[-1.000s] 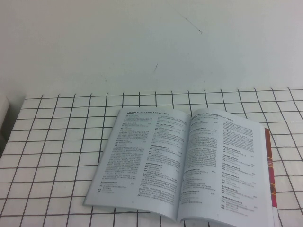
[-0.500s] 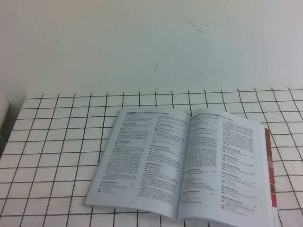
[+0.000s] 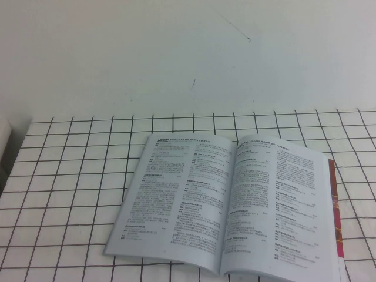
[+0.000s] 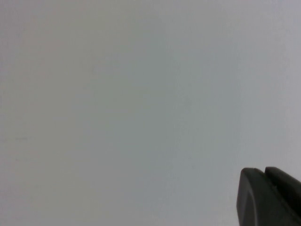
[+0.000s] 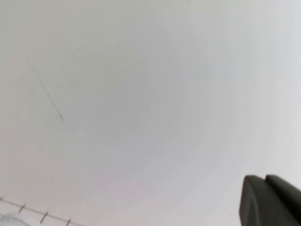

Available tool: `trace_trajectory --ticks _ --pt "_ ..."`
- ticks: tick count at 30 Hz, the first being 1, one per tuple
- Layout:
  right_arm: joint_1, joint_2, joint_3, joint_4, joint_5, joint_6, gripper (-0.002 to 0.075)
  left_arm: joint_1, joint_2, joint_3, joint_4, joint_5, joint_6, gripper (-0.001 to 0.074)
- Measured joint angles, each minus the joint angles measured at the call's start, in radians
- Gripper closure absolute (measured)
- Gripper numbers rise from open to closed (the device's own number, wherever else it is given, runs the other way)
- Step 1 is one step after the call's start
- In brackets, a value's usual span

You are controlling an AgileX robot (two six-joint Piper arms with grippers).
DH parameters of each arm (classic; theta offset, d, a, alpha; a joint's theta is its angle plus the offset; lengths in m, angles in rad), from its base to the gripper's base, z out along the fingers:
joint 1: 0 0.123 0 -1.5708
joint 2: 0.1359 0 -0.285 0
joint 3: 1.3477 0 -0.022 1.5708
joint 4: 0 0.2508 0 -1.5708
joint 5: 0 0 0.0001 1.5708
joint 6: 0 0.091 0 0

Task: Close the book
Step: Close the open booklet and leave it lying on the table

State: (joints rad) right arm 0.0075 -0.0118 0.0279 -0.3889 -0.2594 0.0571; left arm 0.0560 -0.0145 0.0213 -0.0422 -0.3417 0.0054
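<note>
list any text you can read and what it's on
Book, open on the checked table: dense print on both pages, too small to read.
Left end effector, right end effector: no text; both outside the high view, facing the wall.

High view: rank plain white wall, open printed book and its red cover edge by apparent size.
plain white wall
open printed book
red cover edge
Only wrist views show the left pincer and the right pincer.
</note>
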Motion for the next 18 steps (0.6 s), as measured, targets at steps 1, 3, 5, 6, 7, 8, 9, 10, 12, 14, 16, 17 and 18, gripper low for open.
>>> trace_trajectory --ticks 1,3,5,6,7,8,9,10,12,14,16,17,18 --pt "0.000 0.000 0.000 0.000 -0.026 -0.002 0.0729 0.000 0.000 0.000 0.000 -0.019 0.000 0.0738" --pt "0.000 0.000 0.000 0.004 -0.062 -0.006 0.0729 0.000 0.000 0.000 0.000 -0.055 -0.005 0.0738" --pt "0.000 0.000 0.000 0.030 -0.078 -0.007 0.0729 0.000 0.000 0.000 0.000 -0.087 -0.026 0.0738" --pt "0.000 0.000 0.000 0.052 -0.080 -0.007 0.0729 0.000 0.000 0.000 0.000 -0.097 -0.040 0.0738" --pt "0.000 0.000 0.000 0.084 -0.080 -0.001 0.0729 0.000 0.000 0.000 -0.001 -0.105 -0.056 0.0738" --pt "0.000 0.000 -0.006 0.120 -0.060 0.003 0.0729 0.000 0.000 0.000 -0.002 -0.113 -0.085 0.0738" --pt "0.000 0.000 -0.024 0.156 -0.016 0.004 0.0729 0.000 0.000 0.000 -0.002 -0.115 -0.121 0.0738" --pt "0.000 0.000 -0.045 0.192 0.030 0.004 0.0729 0.000 0.000 -0.003 -0.002 -0.096 -0.160 0.0738" --pt "0.000 0.000 -0.116 0.238 0.147 0.004 0.0729 0.000 0.000 -0.051 -0.002 0.016 -0.214 0.0738" --pt "0.000 0.016 -0.191 0.255 0.234 0.004 0.0729 0.000 0.000 -0.126 0.011 0.139 -0.230 0.0738" --pt "0.000 0.053 -0.253 0.268 0.297 0.004 0.0729 0.000 0.010 -0.218 0.027 0.258 -0.234 0.0738" --pt "0.000 0.082 -0.287 0.279 0.337 0.004 0.0729 0.000 0.029 -0.263 0.031 0.322 -0.234 0.0738" --pt "0.000 0.116 -0.321 0.294 0.382 0.007 0.0729 0.000 0.056 -0.305 0.036 0.383 -0.234 0.0738"
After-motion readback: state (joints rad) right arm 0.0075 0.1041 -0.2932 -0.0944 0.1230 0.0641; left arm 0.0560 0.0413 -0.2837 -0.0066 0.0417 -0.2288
